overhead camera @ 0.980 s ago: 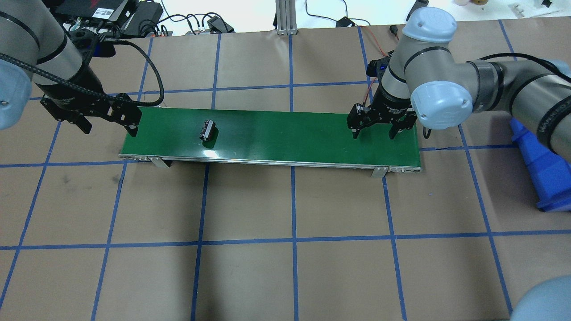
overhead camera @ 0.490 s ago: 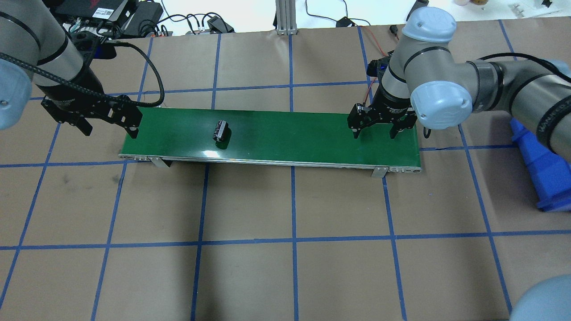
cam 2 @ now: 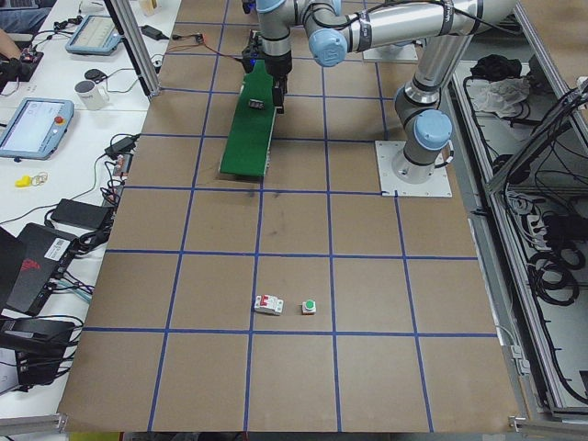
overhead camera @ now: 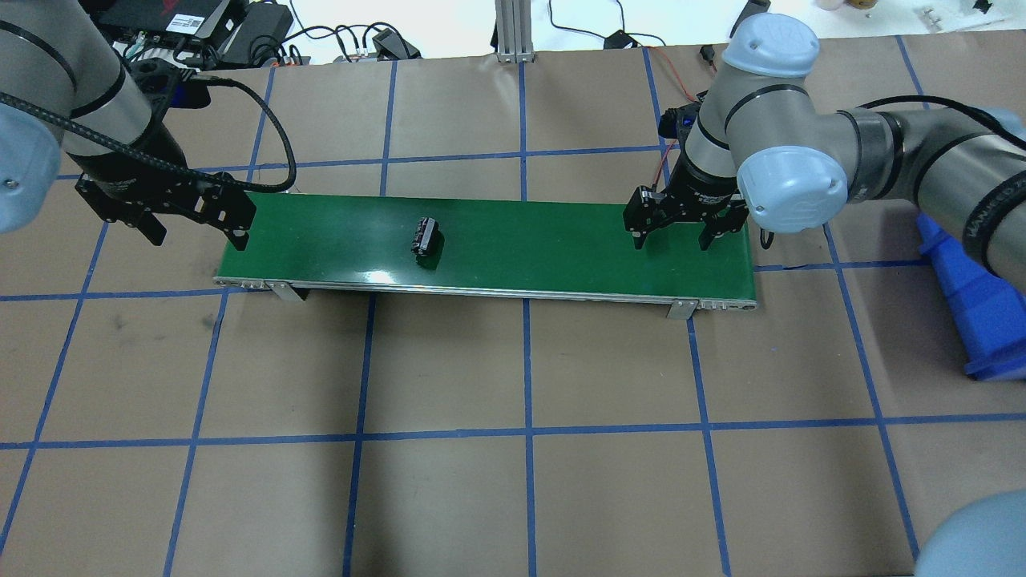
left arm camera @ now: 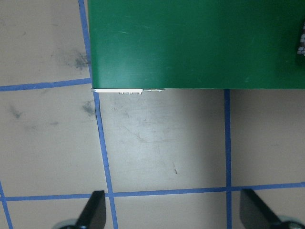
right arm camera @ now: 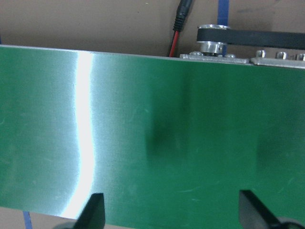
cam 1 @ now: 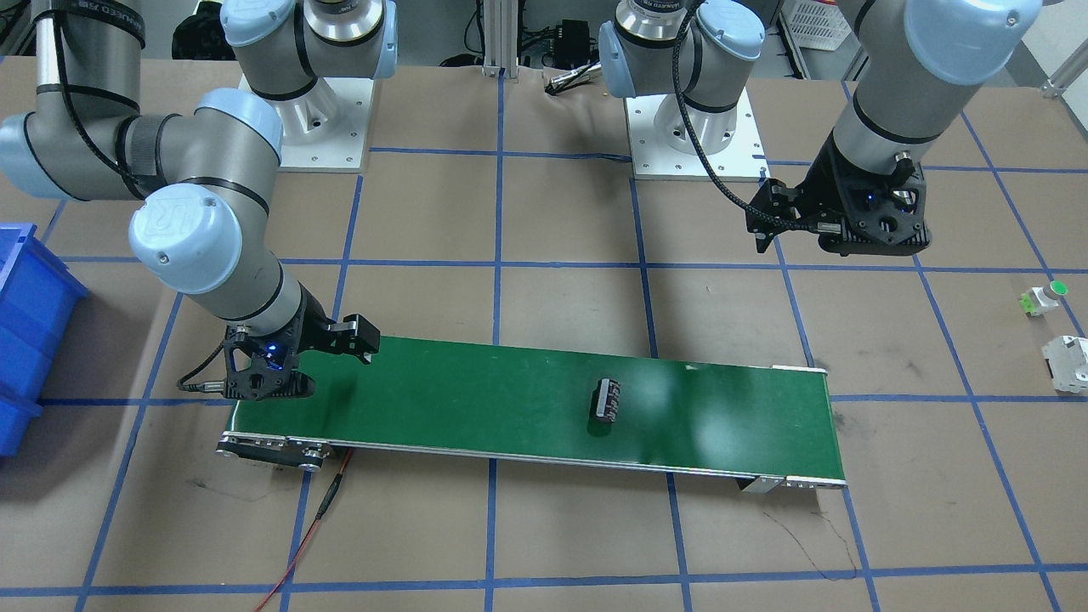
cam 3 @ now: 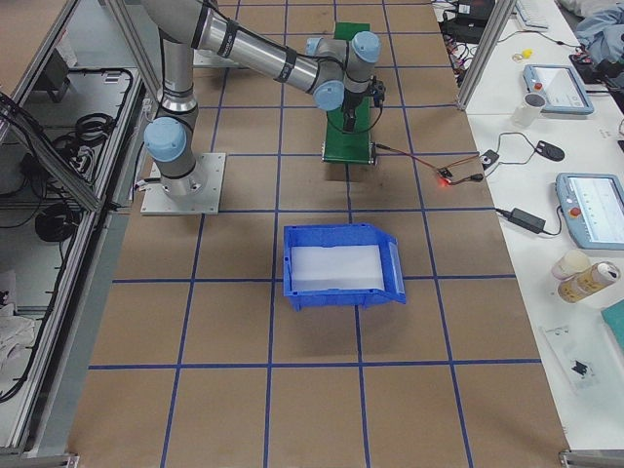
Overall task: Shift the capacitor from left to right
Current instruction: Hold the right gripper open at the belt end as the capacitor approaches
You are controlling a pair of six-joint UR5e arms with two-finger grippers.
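Small dark cylindrical capacitor (overhead camera: 424, 237) is lying on long green conveyor belt (overhead camera: 545, 240); left gripper (overhead camera: 198, 234) and right gripper (overhead camera: 672, 240) are hovering, jaws released.

Papered table (overhead camera: 609, 369) carries conveyor (overhead camera: 521, 232), bin (cam 3: 341, 295), perhaps switch (cam 1: 1067, 364).

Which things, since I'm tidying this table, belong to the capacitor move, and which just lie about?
Job: capacitor, green conveyor belt, left gripper, right gripper.
Lying about: white switch, green-capped button, blue bin.
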